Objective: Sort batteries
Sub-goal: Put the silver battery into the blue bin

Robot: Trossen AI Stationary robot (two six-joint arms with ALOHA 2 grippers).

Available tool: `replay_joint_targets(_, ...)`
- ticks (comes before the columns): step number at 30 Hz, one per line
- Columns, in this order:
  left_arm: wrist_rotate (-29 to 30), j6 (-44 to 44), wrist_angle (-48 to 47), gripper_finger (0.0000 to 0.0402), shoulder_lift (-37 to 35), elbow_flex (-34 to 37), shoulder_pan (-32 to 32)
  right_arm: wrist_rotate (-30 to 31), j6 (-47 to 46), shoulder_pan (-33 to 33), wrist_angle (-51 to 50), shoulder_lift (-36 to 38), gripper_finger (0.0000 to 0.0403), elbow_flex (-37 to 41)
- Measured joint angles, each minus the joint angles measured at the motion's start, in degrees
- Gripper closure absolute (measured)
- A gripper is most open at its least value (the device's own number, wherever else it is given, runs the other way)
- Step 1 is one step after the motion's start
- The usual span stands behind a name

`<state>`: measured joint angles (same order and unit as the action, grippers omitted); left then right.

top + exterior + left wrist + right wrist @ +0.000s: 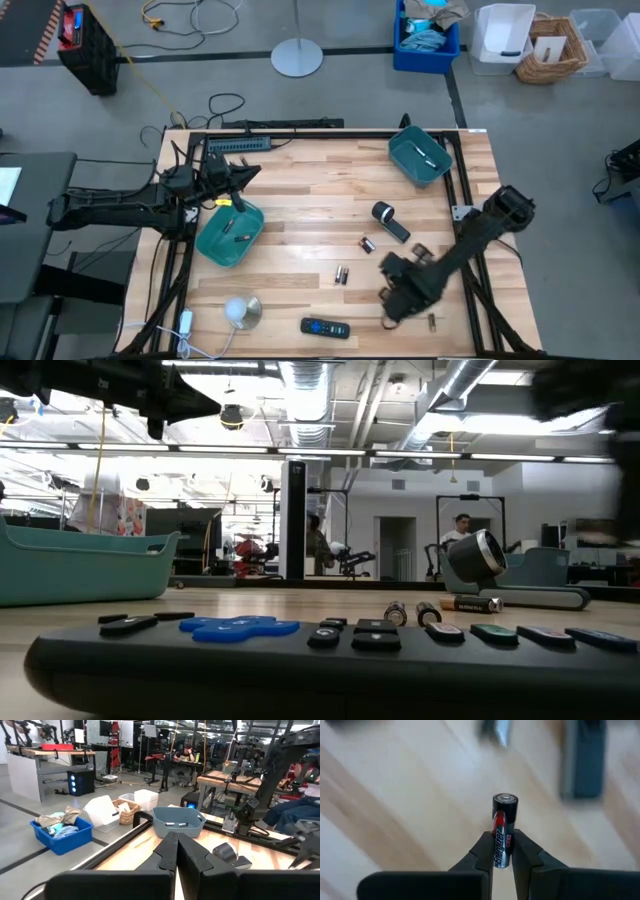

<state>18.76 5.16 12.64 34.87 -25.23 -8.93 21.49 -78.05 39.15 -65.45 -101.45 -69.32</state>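
1. From above, we see the right gripper [393, 300] low over the table's near right part, close to the remote control [325, 327]. The left gripper [236, 178] hangs above the nearer teal bin [212, 250], which holds cells. Loose batteries [341, 274] lie mid-table, long axes running roughly toward the far edge.
2. At table height, we see two batteries end-on behind the remote, and one more battery [470, 603] lying sideways.
3. In the left wrist view, its fingers [167, 856] are pressed together, holding nothing. The far bin [178, 821] holds two cells.
4. In the right wrist view, the fingers [482, 854] clamp a black-and-red cell [503, 830] near one end, its long axis pointing straight out, metal cap forward. We judge it light, rigid and slick; a mid-body pinch would resist pivoting better.
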Motion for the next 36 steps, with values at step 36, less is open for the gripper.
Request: replay_joint_targets(36, -1.59, 2.88, -9.55, 0.0401, 0.53, 0.00, 1.43, 13.82, 54.89, -58.79, 16.77, 24.29, 0.0349, 7.96)
